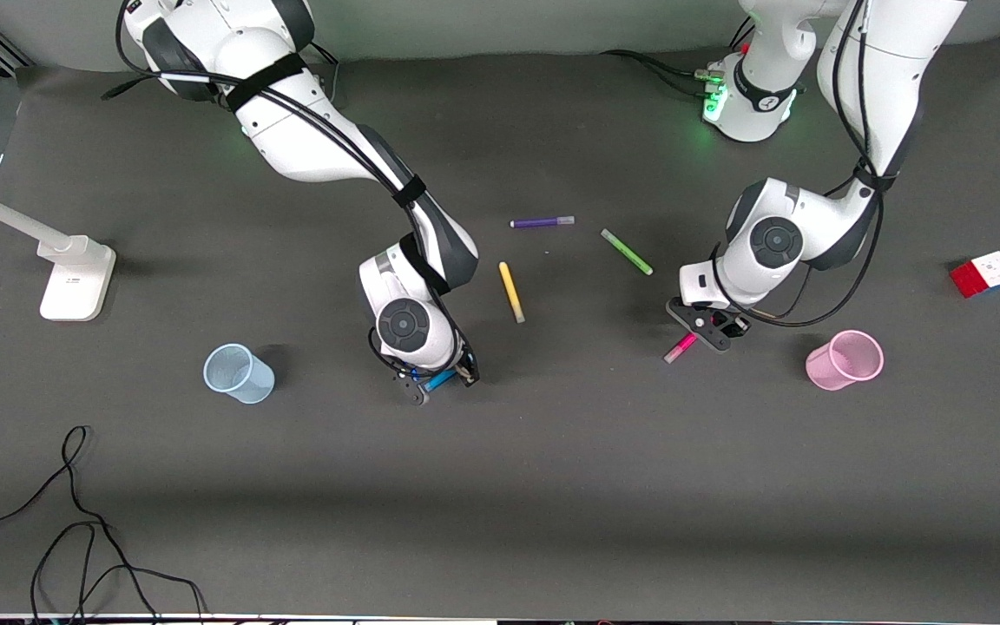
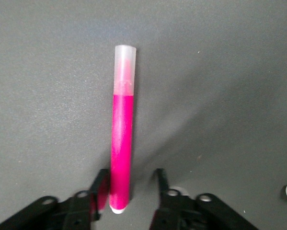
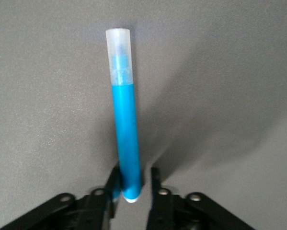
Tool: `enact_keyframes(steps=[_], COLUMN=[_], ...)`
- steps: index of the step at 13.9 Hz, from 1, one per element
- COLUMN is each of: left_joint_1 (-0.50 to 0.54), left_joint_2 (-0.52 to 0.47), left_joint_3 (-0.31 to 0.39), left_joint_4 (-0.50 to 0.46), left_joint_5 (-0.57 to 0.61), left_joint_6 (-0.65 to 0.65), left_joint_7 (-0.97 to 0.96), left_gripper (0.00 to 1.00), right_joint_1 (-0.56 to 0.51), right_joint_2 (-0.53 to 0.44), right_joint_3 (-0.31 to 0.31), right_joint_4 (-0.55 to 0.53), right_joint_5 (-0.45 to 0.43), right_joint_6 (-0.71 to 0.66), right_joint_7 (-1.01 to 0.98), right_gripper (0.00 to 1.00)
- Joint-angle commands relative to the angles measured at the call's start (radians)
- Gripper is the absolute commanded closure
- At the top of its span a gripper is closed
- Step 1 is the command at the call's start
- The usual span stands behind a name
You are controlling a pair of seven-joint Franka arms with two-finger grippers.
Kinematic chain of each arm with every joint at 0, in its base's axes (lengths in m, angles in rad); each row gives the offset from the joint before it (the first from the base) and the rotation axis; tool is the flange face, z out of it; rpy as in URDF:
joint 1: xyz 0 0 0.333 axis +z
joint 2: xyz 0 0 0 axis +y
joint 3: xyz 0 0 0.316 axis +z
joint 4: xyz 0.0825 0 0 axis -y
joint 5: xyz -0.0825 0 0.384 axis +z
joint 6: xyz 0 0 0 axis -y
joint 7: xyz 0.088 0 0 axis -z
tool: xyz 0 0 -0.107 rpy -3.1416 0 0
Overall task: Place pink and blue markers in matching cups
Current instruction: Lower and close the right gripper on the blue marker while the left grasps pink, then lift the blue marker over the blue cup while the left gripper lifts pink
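Note:
The pink marker [image 1: 680,348] lies flat on the dark table mat. My left gripper [image 1: 708,334] is down at its butt end, open, one finger on each side; in the left wrist view [image 2: 130,179] the marker [image 2: 122,139] rests against one finger, with a clear gap to the other. The blue marker [image 1: 441,379] also lies flat. My right gripper [image 1: 441,382] is open and straddles its butt end; its wrist view [image 3: 134,178] shows the marker [image 3: 125,129] with a narrow gap on one side. The pale blue cup [image 1: 238,373] stands toward the right arm's end, the pink cup [image 1: 845,359] toward the left arm's end.
A yellow marker [image 1: 511,292], a purple marker [image 1: 542,222] and a green marker [image 1: 627,252] lie between the arms, farther from the front camera. A colour cube [image 1: 983,273] sits past the pink cup. A white stand [image 1: 75,276] and loose cables [image 1: 75,521] are near the blue cup's end.

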Motion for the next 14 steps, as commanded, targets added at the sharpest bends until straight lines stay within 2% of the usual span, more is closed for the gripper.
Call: enact_keyframes(steps=[1, 3, 5, 7, 8, 10, 14], left_joint_1=[-0.001, 0.001, 0.007, 0.01, 0.01, 0.017, 0.056], left_joint_2=[0.01, 0.009, -0.002, -0.029, -0.055, -0.103, -0.152], left_joint_3=[0.002, 0.002, 0.002, 0.002, 0.001, -0.001, 0.015], left_joint_4=[0.019, 0.027, 0.034, 0.049, 0.069, 0.156, 0.432], left_joint_5=[0.015, 0.013, 0.013, 0.009, 0.002, -0.004, -0.09], left_joint_6=[-0.004, -0.013, -0.018, -0.036, -0.085, -0.273, -0.707], left_joint_7=[-0.016, -0.024, -0.041, -0.073, -0.093, -0.152, -0.176], left_gripper=[0.82, 0.95, 0.96, 0.97, 0.98, 0.98, 0.98], right_joint_1=[0.015, 0.009, -0.008, -0.035, -0.058, -0.125, -0.288], right_joint_2=[0.011, -0.013, -0.085, -0.185, -0.246, -0.36, -0.571], right_joint_3=[-0.015, -0.019, -0.03, -0.05, -0.051, -0.051, -0.054], right_joint_4=[0.018, 0.018, 0.017, 0.022, 0.019, 0.023, 0.022], right_joint_5=[-0.011, -0.011, -0.003, 0.008, 0.018, 0.09, 0.196], right_joint_6=[-0.003, -0.014, -0.063, -0.184, -0.244, -0.36, -0.583], right_joint_7=[0.032, 0.031, 0.029, 0.023, 0.023, 0.014, -0.011], right_gripper=[1.0, 1.0, 1.0, 1.0, 1.0, 1.0, 1.0])
